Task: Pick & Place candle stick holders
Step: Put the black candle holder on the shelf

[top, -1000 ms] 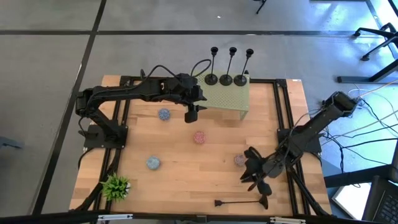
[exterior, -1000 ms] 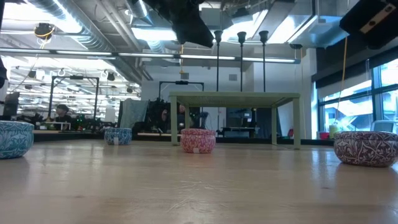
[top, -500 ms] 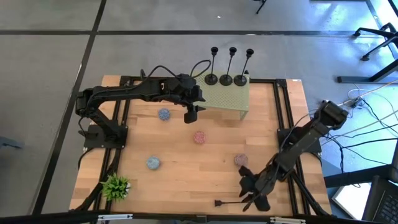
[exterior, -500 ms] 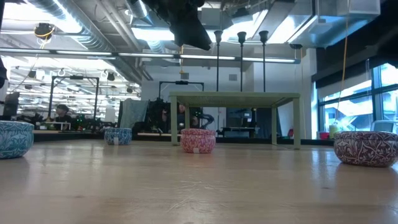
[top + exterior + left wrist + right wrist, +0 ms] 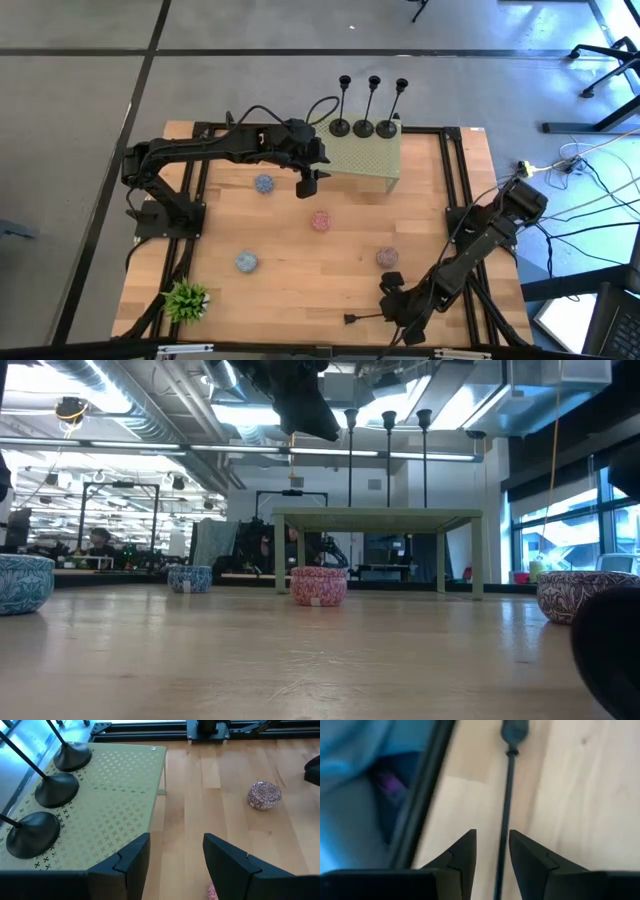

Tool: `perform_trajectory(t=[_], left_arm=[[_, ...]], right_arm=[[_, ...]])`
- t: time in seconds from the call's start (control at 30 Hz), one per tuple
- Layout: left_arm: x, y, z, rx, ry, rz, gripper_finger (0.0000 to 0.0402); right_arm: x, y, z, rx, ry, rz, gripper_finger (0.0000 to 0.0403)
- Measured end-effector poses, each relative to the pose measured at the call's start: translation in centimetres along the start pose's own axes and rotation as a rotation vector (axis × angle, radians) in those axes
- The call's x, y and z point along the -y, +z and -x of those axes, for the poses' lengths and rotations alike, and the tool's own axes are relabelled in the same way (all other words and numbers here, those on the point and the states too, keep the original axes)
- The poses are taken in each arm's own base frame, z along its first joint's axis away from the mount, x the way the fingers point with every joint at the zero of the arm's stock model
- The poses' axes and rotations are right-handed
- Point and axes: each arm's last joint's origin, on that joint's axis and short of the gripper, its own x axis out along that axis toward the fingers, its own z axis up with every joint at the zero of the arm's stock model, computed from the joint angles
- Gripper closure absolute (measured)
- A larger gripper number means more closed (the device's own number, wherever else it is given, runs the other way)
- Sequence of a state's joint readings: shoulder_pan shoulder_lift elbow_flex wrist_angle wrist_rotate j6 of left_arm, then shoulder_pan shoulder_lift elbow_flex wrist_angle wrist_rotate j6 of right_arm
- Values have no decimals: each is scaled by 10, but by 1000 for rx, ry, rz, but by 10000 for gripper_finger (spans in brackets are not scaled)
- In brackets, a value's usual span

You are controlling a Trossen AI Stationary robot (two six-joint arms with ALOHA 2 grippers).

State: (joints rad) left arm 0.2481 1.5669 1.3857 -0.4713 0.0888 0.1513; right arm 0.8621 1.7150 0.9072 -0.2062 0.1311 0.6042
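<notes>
Thin black metal candle stick holder (image 5: 508,800), lying flat: right gripper (image 5: 492,852) straddles stem, fingers apart, pre-grasp. Left gripper (image 5: 172,857) unclenched, empty, idle by green stand (image 5: 115,795).

The left pincer (image 5: 172,857) hangs with its fingers apart over the edge of a green perforated stand (image 5: 107,810). Three candle stick holders (image 5: 56,788) stand on it in a row. A patterned bowl (image 5: 264,795) sits apart on the wooden worktop (image 5: 235,765).
</notes>
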Motion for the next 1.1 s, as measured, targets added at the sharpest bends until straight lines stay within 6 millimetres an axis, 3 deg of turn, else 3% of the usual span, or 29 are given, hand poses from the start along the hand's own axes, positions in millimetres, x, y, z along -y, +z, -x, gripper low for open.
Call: perform_trajectory(t=[0.4, 0.93, 1.1], left_arm=[[0, 0, 0, 0, 0, -4, 222], [8, 1, -1, 1, -20, 19, 222], [17, 9, 22, 51, 35, -45, 231]], right_arm=[[6, -5, -2, -20, -140, 33, 288], [18, -12, -1, -141, -192, -47, 367], [25, 1, 2, -124, -222, -127, 368]])
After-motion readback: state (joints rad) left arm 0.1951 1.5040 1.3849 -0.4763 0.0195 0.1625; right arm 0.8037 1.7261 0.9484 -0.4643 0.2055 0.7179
